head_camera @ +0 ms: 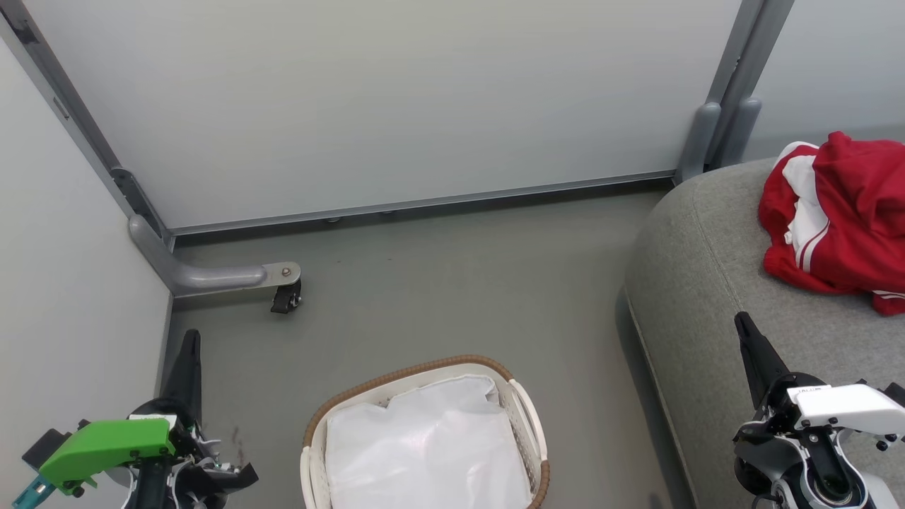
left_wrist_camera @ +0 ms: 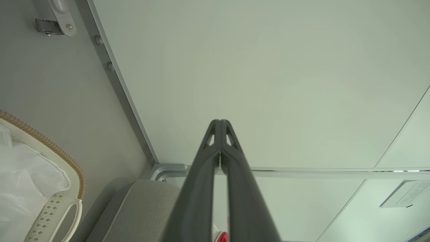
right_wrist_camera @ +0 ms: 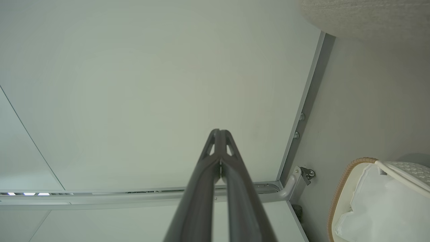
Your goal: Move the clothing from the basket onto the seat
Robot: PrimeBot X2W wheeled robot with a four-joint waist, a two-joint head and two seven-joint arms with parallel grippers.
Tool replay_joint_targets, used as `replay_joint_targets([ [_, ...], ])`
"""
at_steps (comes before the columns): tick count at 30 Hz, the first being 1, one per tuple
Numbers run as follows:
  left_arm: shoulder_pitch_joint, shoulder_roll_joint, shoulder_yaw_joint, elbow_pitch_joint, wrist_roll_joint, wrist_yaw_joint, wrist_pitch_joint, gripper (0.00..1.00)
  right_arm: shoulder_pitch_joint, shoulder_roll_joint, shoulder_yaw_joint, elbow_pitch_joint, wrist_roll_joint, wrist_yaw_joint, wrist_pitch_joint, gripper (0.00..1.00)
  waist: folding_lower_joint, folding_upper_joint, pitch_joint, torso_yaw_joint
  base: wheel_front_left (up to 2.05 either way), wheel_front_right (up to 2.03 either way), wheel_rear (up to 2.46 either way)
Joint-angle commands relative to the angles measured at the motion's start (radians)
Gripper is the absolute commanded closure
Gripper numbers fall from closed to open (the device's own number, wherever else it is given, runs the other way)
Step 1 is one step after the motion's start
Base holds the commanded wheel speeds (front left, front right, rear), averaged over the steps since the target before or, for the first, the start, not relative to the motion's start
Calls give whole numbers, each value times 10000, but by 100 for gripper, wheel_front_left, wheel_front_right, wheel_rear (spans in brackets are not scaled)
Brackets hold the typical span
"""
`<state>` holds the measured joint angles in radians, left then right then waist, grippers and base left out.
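Dark plastic, long and narrow: left gripper (head_camera: 188, 346) at the lower left of the head view, pressed together tip to tip with nothing pinched, above grey floor (head_camera: 459, 268) and just beside a pale side panel (head_camera: 71, 283). Same closure in its own wrist view, both fingers (left_wrist_camera: 201, 174) meeting at the tips against a blank wall. Right gripper (head_camera: 744, 326) at the lower right, likewise pressed together and pinching nothing, seen against the near part of the seat (head_camera: 707, 283). Between the two, low in the head view, the basket (head_camera: 410, 371): oval, white, perforated sides, brown woven rim, standing on the floor apart from both grippers. Inside it, just a crumpled white liner (head_camera: 424, 438) spread across the bottom. Further out, on top of the grey cushion at the right edge, the clothing (head_camera: 841, 212): a bunched red heap with white stripes and white trim, well apart from the basket and beyond the right gripper's tips. Behind everything, a large pale back panel (head_camera: 389, 106) in a grey metal frame, with a small black caster (head_camera: 286, 300) on a grey foot at the left.
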<state>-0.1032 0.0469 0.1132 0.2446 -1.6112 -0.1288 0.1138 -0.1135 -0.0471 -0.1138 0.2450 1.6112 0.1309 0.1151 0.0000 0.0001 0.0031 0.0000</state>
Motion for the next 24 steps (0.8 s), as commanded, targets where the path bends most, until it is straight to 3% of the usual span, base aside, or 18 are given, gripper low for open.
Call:
replay_joint_targets([
  [1, -111, 63, 22, -12, -36, -39, 39, 100, 107, -60, -16, -28, 36, -3, 15, 100, 0, -1, 0, 0, 0, 0, 0],
  [24, -111, 64, 21, -12, -36, -37, 41, 100, 107, -60, -15, -28, 36, -3, 14, 100, 0, -1, 0, 0, 0, 0, 0],
])
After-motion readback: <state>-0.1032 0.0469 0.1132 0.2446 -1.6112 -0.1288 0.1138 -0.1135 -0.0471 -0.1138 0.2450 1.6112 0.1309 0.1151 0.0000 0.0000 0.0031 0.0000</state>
